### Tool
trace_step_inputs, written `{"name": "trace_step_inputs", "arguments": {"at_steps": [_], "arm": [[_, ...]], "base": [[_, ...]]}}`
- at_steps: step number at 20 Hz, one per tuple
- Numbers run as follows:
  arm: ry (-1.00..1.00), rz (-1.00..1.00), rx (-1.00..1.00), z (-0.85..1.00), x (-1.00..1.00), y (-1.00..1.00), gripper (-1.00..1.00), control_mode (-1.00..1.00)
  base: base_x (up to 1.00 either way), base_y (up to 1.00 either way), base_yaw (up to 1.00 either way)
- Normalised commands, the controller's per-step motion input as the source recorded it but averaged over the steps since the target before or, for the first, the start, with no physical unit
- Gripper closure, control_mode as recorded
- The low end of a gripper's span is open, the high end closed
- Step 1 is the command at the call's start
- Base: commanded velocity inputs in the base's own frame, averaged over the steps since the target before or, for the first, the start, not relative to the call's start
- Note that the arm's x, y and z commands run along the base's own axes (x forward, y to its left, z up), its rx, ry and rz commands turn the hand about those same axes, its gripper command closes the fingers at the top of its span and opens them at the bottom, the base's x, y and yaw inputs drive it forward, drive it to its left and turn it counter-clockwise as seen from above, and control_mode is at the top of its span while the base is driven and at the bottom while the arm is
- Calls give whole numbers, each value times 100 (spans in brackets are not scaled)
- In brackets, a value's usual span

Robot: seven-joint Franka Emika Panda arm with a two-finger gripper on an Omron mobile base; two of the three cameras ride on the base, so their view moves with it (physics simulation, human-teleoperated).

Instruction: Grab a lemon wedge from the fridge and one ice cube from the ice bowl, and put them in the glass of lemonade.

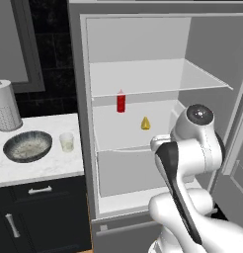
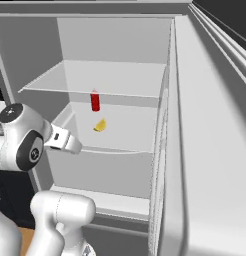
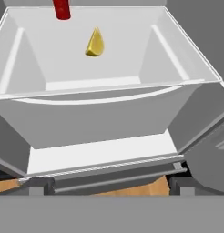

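Fridge (image 1: 143, 44) was seen open across the centre and right of the left base view, white inside with clear shelves. At the lower left of that view, the ice bowl (image 1: 27, 146) lay on the counter (image 1: 39, 168), with the glass of lemonade (image 1: 67, 142) just beside it. On the middle shelf (image 1: 118, 131) the lemon wedge (image 1: 145, 123) was found near a red bottle (image 1: 121, 102). The gripper's jaws were held spread wide, with nothing between them.

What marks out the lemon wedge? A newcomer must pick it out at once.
Look inside the open fridge, on the glass shelf midway up. The lemon wedge lies there, apart from the upright red bottle; it alone is tiny, yellow and wedge-shaped.
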Motion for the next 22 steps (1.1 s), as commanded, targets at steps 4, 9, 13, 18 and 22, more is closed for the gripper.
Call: {"name": "trace_step_inputs", "arguments": {"at_steps": [4, 9, 13, 18, 22], "arm": [[-25, 5, 4, -26, 0, 0, -100, -100], [-27, 4, 3, -23, 10, 0, -100, -100], [-20, 2, 3, -25, 10, -12, -100, -100], [-13, 1, 5, -35, 20, -18, -100, -100], [-5, 0, 3, -42, 30, -10, -100, -100]], "base": [[0, 0, 0], [0, 0, 0], [0, 0, 0], [0, 0, 0], [0, 0, 0]]}}
